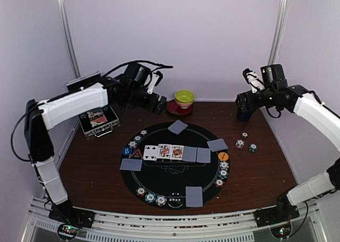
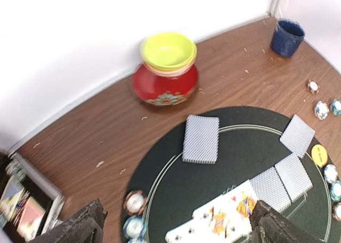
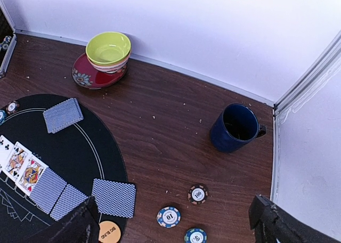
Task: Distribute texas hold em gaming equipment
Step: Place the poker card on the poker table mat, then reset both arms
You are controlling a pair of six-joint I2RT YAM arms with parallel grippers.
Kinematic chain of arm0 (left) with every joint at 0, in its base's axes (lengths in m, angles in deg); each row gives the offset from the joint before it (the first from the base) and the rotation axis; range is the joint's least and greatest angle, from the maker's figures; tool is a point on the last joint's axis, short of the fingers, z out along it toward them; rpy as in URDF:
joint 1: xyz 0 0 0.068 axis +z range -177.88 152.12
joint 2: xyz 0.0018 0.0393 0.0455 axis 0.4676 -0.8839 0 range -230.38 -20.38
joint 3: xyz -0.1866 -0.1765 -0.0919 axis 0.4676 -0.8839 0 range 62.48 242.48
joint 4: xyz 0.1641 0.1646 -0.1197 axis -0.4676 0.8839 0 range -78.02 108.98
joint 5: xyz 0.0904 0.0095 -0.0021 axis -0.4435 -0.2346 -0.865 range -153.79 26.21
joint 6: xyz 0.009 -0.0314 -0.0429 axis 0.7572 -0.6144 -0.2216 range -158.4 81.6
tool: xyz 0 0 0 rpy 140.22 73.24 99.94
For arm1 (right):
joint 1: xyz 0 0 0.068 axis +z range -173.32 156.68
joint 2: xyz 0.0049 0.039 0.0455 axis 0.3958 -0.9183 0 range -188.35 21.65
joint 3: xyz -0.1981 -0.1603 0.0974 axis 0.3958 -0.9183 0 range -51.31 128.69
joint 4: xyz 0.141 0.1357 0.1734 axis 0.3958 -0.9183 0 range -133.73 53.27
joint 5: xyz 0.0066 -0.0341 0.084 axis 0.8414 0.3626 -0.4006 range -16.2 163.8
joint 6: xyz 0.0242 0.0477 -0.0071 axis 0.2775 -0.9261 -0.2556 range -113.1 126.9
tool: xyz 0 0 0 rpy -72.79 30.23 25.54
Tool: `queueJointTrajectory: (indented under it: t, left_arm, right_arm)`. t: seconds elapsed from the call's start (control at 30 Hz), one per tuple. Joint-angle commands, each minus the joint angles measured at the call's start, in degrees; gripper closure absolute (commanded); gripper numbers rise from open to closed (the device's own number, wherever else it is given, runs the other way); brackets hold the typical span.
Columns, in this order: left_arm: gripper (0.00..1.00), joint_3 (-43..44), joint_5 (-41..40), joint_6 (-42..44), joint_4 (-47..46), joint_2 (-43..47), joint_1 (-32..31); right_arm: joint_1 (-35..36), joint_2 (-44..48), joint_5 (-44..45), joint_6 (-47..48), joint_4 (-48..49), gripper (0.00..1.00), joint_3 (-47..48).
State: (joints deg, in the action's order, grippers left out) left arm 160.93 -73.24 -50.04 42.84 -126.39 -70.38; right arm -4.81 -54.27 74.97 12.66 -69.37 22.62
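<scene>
Playing cards (image 1: pixel 178 127) flat, lattice-backed | mat (image 1: pixel 164 181) round, seemingly felt | both jaws open

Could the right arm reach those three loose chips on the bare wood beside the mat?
Probably yes: the right gripper hangs open above the three chips, nothing covers them, and the blue mug stands apart.

L wrist view: face-up cards (image 2: pixel 218 221) blurred, cut by btm edge; case (image 2: pixel 24 200) cut at left. R wrist view: chip (image 3: pixel 195 236), orange button (image 3: pixel 110 232) cut at btm.
</scene>
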Motion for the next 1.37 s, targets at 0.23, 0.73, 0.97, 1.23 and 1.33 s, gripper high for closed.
queueJointTrajectory:
  t: [0.23,0.73,0.97,1.23,1.33]
  left_arm:
    - [0.02,-32.39,-14.23,-7.41,-0.62,31.37,0.1]
    - [0.02,-56.07,-16.58,-6.99,-4.08,60.38,0.11]
    - [0.02,-57.61,-18.51,-5.67,-4.89,63.43,0.09]
    - [0.02,-56.96,-21.88,-5.61,-4.09,64.01,0.11]
    - [0.02,-58.21,-20.4,-6.22,-5.04,65.19,0.27]
  right_arm:
    - [-0.07,21.37,0.85,-1.81,6.54,0.0,-18.09]
    - [-1.42,42.61,3.48,-3.53,10.57,0.0,-34.61]
    - [-1.53,41.98,4.67,-2.78,10.26,0.0,-34.75]
    - [-1.63,42.07,4.21,-2.29,10.14,0.0,-34.78]
    - [-1.63,42.3,4.99,-2.16,10.58,0.0,-34.97]
